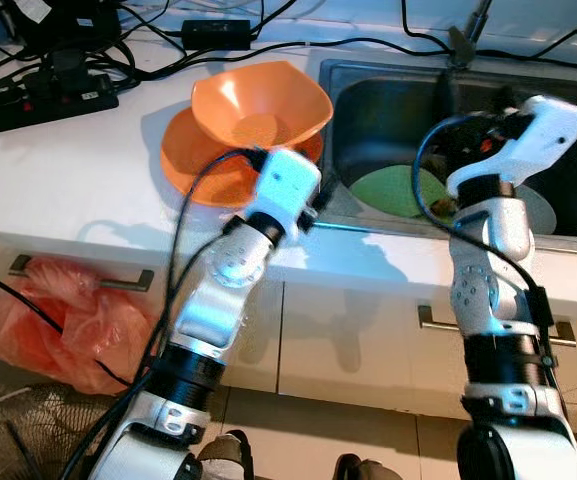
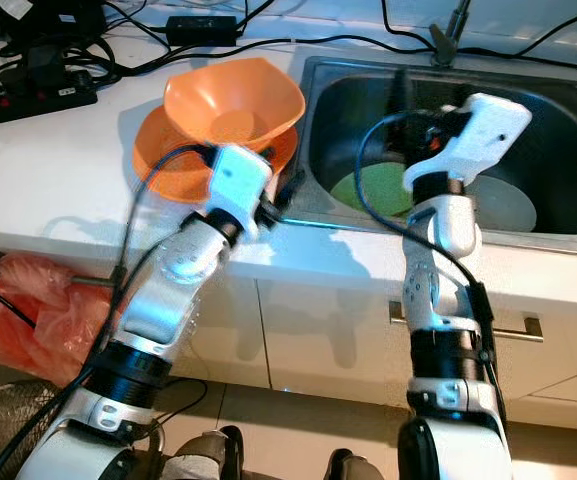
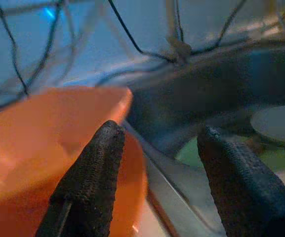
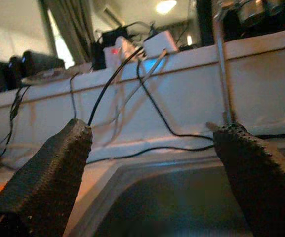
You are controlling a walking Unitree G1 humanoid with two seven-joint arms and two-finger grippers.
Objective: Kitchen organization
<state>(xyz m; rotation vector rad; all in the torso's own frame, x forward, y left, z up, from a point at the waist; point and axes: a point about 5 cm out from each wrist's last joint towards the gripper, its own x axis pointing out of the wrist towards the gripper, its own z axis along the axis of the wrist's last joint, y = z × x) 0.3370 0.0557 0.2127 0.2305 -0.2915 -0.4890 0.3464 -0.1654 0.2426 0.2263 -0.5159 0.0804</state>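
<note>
countertop (image 1: 88, 160), white, spanning the frame from 9 to 3 o'clock, cabinet fronts (image 1: 368, 350) below with metal handles. steel sink (image 1: 368, 110) sunk into it at 2 o'clock, holding a green plate (image 1: 393, 190) and a pale grey plate (image 2: 498, 205) just beside it, partly hidden by the arm. two orange bowls near 12 o'clock on the counter, touching the sink's rim side: wide lower orange bowl (image 1: 193, 165), squarish upper orange bowl (image 1: 258, 105) resting tilted in it. red plastic bag (image 1: 58, 320) hanging at 8 o'clock by the cabinet handle. wire fan guard (image 1: 18, 440) at 7 o'clock on the floor. black power strip (image 1: 38, 100) and tangled cables (image 1: 218, 45) along the back at 10 to 12 o'clock.

left gripper (image 3: 157, 163) at center, at the near edge of the bowls where counter meets sink; fingers (image 3: 90, 182) spread apart, nothing between them, orange bowl rim just behind one finger, sink wall and green plate past the other. left arm rising from 7 o'clock.

right gripper (image 4: 154, 173) raised over the sink at 2 o'clock, aimed toward the back wall; fingers (image 4: 48, 173) wide apart, holding nothing, sink basin and backsplash cables beyond. right arm rising from 5 o'clock.
</note>
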